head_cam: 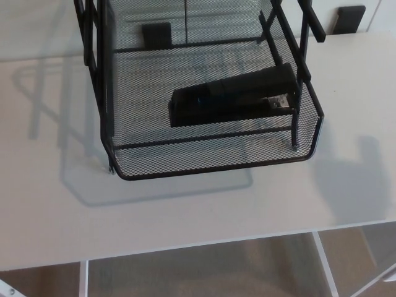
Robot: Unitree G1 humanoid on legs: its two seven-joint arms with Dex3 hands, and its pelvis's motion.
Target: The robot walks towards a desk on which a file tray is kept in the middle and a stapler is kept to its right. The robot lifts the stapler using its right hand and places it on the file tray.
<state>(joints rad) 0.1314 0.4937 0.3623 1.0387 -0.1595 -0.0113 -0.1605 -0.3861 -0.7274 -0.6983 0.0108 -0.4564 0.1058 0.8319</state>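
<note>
Desk (185, 223) edge, open white margin, stapler (235, 98) inside file tray (216, 168)

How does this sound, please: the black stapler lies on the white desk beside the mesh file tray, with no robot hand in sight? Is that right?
Not quite: the head view shows the black stapler lying inside the mesh file tray, not on the white desk beside it. No robot hand is in sight, as you said.
</note>
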